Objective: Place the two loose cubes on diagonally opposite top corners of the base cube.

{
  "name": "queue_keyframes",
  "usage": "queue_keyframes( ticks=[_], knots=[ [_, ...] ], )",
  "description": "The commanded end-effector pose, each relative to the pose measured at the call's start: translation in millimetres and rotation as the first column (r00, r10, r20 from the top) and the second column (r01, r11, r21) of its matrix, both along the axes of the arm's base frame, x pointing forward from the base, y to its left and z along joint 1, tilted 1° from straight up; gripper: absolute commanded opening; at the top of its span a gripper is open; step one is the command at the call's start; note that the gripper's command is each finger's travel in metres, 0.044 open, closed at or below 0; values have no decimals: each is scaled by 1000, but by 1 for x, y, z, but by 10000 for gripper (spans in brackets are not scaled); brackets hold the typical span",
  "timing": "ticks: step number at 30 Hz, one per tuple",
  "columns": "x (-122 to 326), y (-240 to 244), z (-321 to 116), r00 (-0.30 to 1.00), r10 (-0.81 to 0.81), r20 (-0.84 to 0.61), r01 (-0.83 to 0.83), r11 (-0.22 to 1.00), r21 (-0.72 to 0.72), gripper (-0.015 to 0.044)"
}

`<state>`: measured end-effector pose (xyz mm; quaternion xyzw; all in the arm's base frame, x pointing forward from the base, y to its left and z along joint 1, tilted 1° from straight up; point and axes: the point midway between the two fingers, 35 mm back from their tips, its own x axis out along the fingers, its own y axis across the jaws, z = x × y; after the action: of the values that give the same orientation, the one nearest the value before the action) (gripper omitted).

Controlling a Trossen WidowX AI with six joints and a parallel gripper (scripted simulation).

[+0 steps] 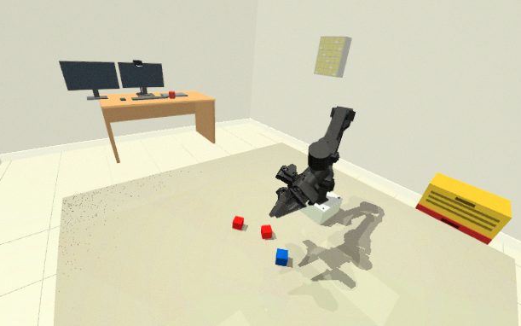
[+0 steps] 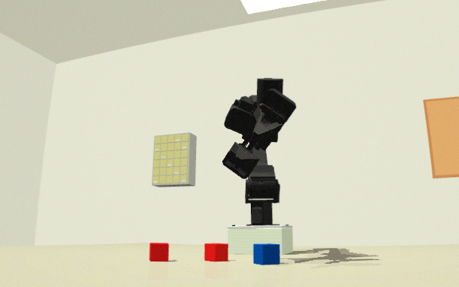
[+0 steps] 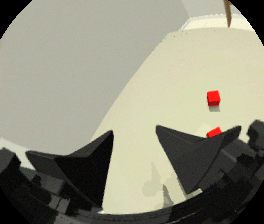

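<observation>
Two red cubes lie apart, level on the mat: the left one (image 1: 238, 223) (image 2: 158, 252) (image 3: 213, 98) and the middle one (image 1: 266, 231) (image 2: 215, 252) (image 3: 214, 132), which is partly hidden by a finger in the wrist view. A blue cube (image 1: 281, 257) (image 2: 267, 254) rests on the mat to their right, with nothing on top; it is not in the wrist view. My gripper (image 1: 274, 195) (image 3: 134, 131) is open and empty, tilted, high above the mat and behind the cubes as seen in the exterior view. No cube is between its fingers.
The arm stands on a pale base box (image 1: 322, 214) (image 2: 254, 240) behind the cubes. A yellow and red chest (image 1: 470, 205) stands at the right by the wall. A desk (image 1: 154, 112) with monitors is at the back left.
</observation>
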<state>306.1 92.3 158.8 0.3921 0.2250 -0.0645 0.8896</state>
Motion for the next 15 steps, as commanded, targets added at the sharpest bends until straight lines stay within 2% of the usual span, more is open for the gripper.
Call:
queue_keyframes(
  ticks=[1, 8, 15],
  knots=[
    [5, -8, -12, 990, 87, -107, -108, 971, -213, 265],
    [6, -26, -30, 920, 212, -328, -355, 806, -473, 265],
    [1, -44, -45, 766, 306, -566, -628, 544, -556, 265]
  ],
)
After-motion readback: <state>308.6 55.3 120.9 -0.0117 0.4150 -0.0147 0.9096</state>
